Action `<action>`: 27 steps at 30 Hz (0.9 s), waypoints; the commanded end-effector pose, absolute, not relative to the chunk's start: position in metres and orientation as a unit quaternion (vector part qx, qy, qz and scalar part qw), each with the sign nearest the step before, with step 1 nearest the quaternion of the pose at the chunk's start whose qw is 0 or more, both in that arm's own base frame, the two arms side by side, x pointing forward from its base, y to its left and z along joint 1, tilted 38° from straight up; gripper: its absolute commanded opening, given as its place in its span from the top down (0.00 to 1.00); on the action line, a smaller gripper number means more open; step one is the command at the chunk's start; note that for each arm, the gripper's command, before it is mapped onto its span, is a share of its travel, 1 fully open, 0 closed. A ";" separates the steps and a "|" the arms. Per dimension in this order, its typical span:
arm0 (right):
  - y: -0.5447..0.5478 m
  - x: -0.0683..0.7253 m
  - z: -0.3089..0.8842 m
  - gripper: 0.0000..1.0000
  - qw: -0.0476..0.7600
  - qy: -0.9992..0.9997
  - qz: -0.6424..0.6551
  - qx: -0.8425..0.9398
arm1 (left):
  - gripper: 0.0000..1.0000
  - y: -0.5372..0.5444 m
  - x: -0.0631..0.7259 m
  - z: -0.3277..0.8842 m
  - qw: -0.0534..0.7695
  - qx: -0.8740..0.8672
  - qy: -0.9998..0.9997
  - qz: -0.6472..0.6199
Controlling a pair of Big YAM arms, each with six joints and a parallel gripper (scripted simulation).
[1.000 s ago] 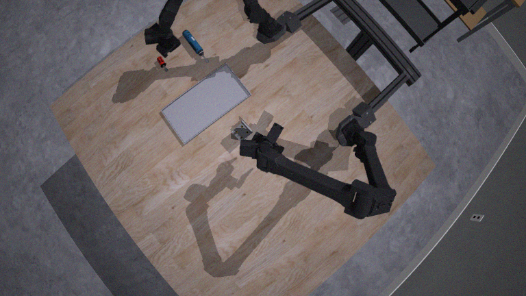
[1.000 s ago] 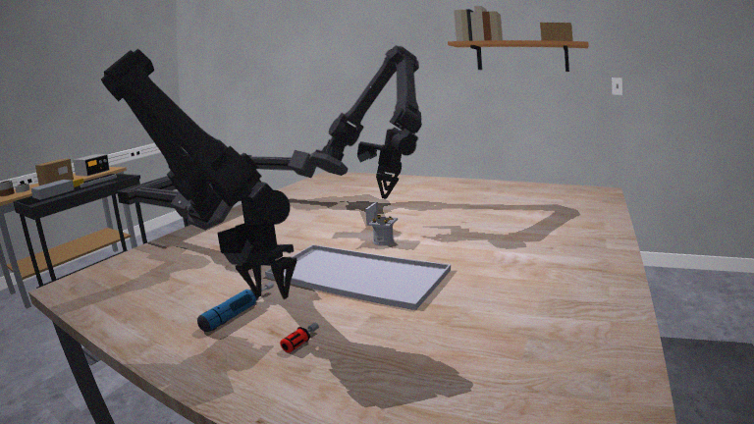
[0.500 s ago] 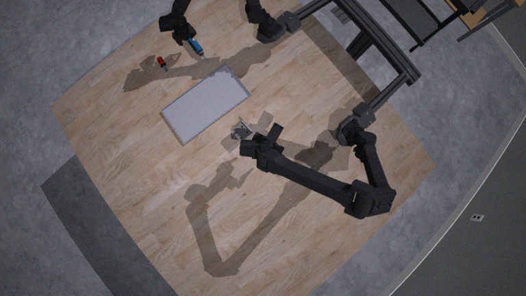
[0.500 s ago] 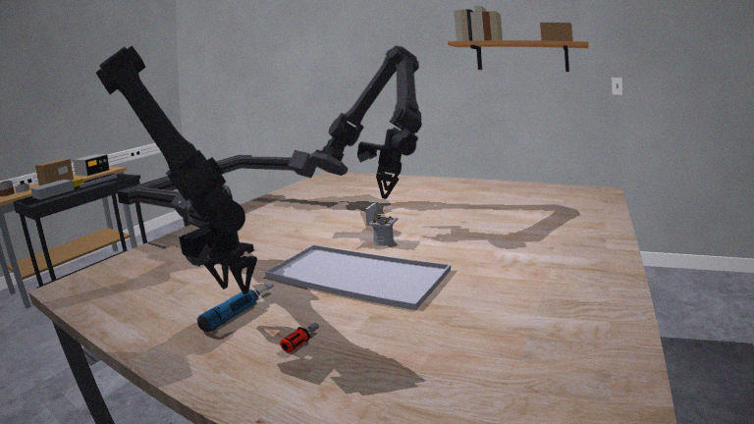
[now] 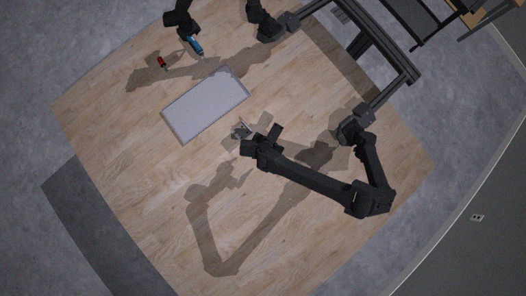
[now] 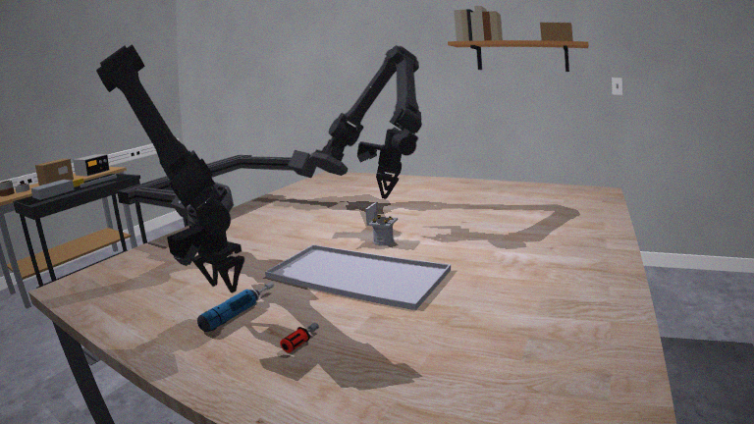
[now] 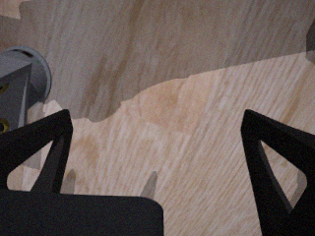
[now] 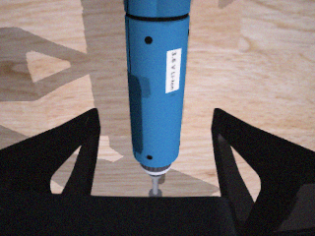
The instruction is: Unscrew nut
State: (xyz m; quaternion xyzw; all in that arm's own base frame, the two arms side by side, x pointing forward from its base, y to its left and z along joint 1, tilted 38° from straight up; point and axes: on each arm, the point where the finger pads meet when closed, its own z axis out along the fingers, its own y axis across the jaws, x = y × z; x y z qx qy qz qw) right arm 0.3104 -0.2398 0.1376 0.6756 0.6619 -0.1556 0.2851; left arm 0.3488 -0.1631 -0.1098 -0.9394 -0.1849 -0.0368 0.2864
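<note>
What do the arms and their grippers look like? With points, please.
Both arms are matte black to dark grey, with blocky joints and long, straight links. Each gripper point(image 6: 383, 197) point(image 6: 224, 288) has two black fingers, shaped like open triangular frames. No cables or markings stand out.

Driver point(image 5: 194, 45) point(image 6: 229, 309) point(image 8: 157, 88) — blue, seemingly black-ringed
</note>
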 end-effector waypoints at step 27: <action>-0.241 0.318 0.147 0.35 0.294 0.658 -0.151 0.677 | 0.14 -0.171 0.357 -0.106 0.278 -0.941 -0.186 -0.045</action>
